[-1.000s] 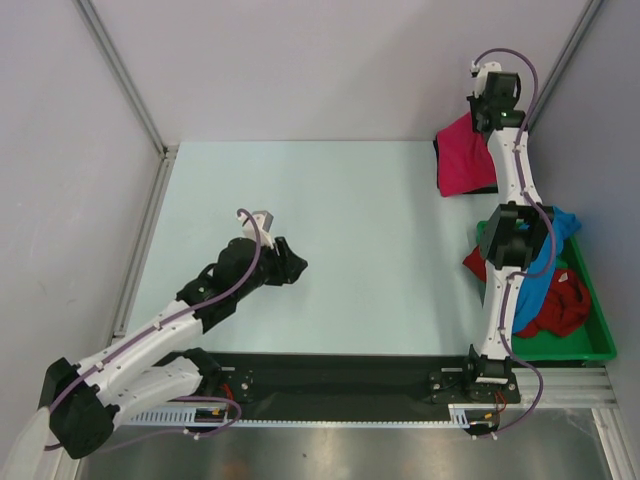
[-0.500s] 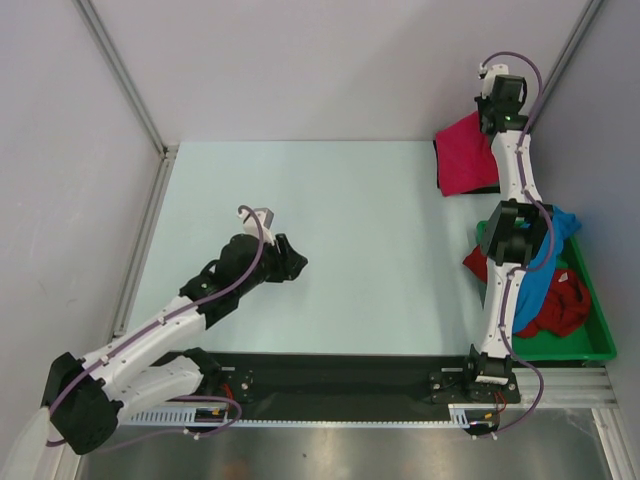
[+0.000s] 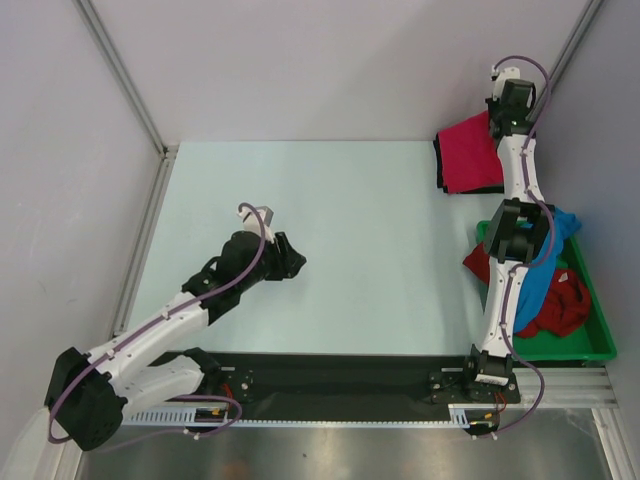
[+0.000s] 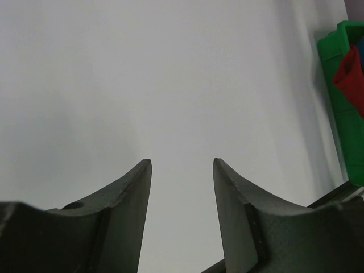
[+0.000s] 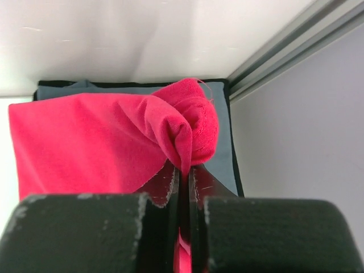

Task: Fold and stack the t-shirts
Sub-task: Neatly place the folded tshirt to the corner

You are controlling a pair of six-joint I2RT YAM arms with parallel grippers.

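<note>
- Top external view: the pink-red t-shirt [image 3: 468,155] is laid at the 1 o'clock corner of the counter [image 3: 380,230]. It rests on a grey-blue t-shirt [image 3: 440,165], of which only a dark edge shows at 9 o'clock. A stack is judged to be started there, away from the open folding area.
- The right pincer [image 3: 493,125] is stretched to the pink-red t-shirt's 2 o'clock edge and is clamped on its cloth.
- The bright blue t-shirt [image 3: 565,225] and the darker red t-shirt [image 3: 560,305] are heaped unfolded in the green tray [image 3: 600,340] at 4 o'clock, judged to be waiting their turn.
- The left pincer [image 3: 290,262] is held over bare counter at 8 o'clock, probably parked out of the way.
- Left wrist view: the left pincer [image 4: 182,162] is seen with its fingers apart and nothing between them. Only bare counter lies ahead, with a corner of the green tray [image 4: 341,114] at 2 o'clock.
- Right wrist view: the right pincer [image 5: 183,170] is pressed together on a bunched fold of the pink-red t-shirt [image 5: 85,142].
- The grey-blue t-shirt [image 5: 224,153] is spread flat beneath, showing at 12 and 3 o'clock. The pinched corner is judged to be held so it can be squared with the shirt below.
</note>
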